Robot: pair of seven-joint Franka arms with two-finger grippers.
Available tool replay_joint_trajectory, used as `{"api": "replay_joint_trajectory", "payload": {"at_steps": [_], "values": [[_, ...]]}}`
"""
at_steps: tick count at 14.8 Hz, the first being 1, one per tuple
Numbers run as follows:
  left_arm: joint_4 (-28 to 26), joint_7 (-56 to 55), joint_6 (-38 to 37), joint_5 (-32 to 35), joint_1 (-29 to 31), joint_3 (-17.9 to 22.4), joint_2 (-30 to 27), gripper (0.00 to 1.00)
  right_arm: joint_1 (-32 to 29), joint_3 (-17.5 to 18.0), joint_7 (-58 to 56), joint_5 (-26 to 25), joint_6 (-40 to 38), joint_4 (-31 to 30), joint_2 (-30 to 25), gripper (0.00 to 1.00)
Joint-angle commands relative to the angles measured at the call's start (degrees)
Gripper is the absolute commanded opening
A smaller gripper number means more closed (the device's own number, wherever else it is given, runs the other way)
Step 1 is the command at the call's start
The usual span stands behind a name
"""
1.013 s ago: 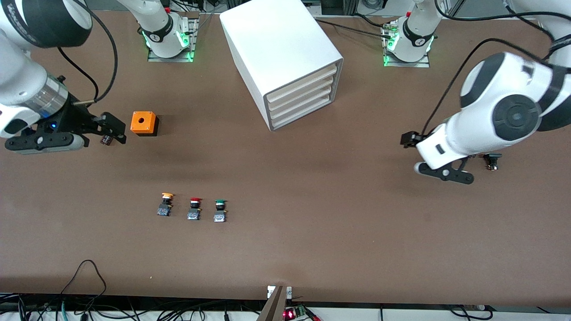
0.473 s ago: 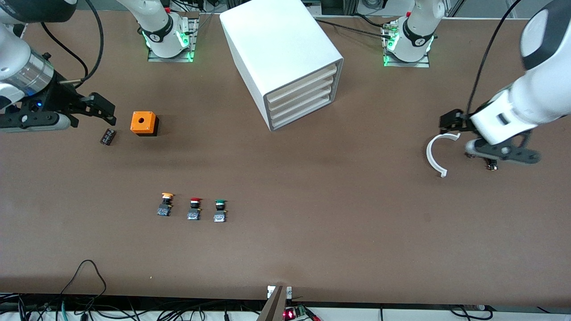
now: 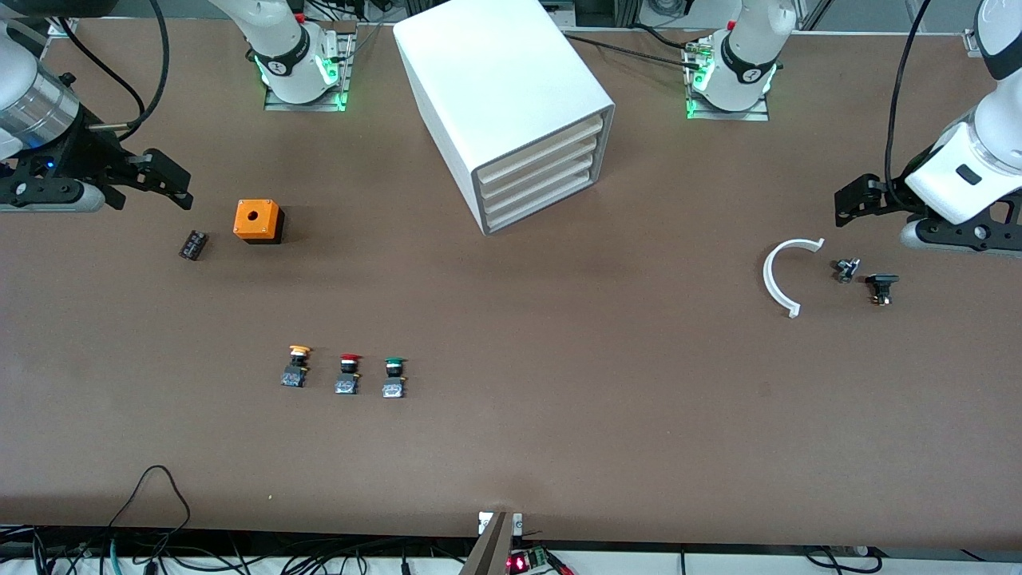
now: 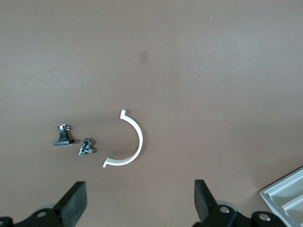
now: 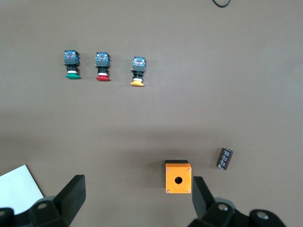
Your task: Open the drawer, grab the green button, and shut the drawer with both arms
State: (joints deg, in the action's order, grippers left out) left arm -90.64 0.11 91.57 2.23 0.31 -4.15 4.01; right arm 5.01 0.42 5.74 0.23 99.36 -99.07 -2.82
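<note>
Brown worktop seen from the high front camera. Right gripper, fingers spread and holding nothing, hangs over the right arm's end of the worktop, near a small dark cylinder and an orange box. Nearer the camera stand three buttons in a row: orange-capped, red-capped, then the green-capped button. The white cabinet shows all four drawers shut, the lowest drawer included. Toward the left arm's end lie a white curved clip and two small black parts. Left gripper, fingers spread and empty, hangs above them.
</note>
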Motion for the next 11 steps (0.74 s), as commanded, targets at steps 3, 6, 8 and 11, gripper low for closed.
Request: {"api": "replay_joint_trajectory", "payload": {"at_steps": [3, 6, 8, 11], "values": [[0.19, -2.05, -3.30, -1.35, -0.93, -0.16, -1.03, 1.00, -0.53, 1.34, 0.06, -0.67, 0.05, 0.28, -0.09, 1.00], [0.55, -2.14, -3.15, -1.35, -0.84, -0.16, -0.94, 1.00, -0.26, 1.43, 0.33, -0.67, -1.01, 2.65, 1.14, 1.00], [1.60, -2.14, -3.24, -1.35, -0.84, -0.16, -0.94, 1.00, -0.35, 1.34, -0.64, -0.67, -1.27, 2.83, 1.93, 1.00], [1.69, -2.05, -3.24, -1.35, -0.93, -0.25, -0.94, 1.00, -0.70, 1.17, 0.94, -0.32, -1.27, 3.01, 1.94, 1.00]]}}
